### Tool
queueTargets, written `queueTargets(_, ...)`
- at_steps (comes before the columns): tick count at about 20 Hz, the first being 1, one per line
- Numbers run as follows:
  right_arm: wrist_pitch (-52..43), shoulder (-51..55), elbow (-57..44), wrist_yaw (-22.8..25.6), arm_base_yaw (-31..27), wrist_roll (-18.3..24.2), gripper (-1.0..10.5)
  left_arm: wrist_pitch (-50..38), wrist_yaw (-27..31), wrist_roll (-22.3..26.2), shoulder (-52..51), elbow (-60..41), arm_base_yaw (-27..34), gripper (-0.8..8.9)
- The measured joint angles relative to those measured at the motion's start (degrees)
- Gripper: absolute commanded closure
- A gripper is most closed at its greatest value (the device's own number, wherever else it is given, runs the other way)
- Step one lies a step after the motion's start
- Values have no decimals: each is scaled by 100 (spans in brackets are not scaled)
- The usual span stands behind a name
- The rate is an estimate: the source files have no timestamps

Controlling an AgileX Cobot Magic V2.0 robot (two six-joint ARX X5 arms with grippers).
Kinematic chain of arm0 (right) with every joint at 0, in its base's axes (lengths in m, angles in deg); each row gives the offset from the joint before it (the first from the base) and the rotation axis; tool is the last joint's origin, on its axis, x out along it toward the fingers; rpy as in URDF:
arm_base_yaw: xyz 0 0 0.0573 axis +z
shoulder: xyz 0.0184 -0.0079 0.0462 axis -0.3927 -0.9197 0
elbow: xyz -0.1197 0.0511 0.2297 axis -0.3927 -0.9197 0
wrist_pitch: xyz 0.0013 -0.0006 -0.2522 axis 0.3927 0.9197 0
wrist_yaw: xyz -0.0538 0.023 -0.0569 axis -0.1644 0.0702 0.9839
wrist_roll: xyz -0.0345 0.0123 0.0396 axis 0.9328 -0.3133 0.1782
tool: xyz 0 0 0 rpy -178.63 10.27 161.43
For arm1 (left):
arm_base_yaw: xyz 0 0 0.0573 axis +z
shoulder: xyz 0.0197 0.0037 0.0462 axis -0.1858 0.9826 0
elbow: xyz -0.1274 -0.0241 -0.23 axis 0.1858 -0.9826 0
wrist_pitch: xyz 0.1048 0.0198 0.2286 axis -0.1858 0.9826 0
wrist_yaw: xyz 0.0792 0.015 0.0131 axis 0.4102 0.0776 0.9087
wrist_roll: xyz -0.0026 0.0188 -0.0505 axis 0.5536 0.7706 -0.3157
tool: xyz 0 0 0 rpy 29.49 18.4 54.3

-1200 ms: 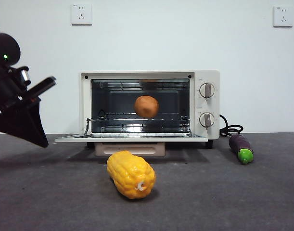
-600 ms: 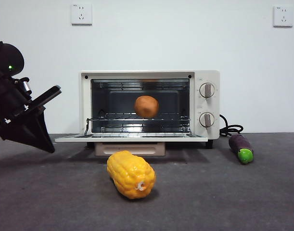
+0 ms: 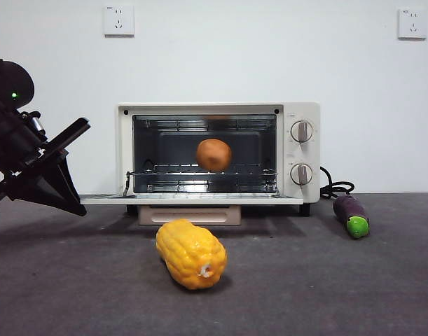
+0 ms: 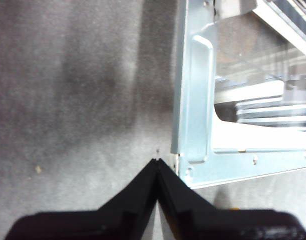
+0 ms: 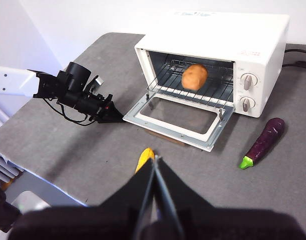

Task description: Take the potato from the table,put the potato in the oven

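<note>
Our left end effector (image 3: 79,208), pinched closed and empty, sits just beside the oven door (image 4: 198,125); the potato (image 3: 214,155) sits on the rack inside the oven.

yellow corn (image 3: 191,253), purple eggplant (image 3: 351,215), wall sockets (image 3: 119,20)

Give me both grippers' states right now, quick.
Left gripper: shut, holding nothing, tip beside the corner of the open oven door.
Right gripper: shut, holding nothing, raised above the corn.
</note>
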Motion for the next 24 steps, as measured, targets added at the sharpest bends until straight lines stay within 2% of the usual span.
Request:
queueTargets(12,0,0,0,-2,0,-35,949,-31,-496,-74,9,0,76,821)
queueTargets(20,0,0,0,0,0,-142,949,-404,-1220,-376,11,2,101,821)
queueTargets(24,0,0,0,-2,0,-155,949,-398,-1346,-474,11,55,70,821)
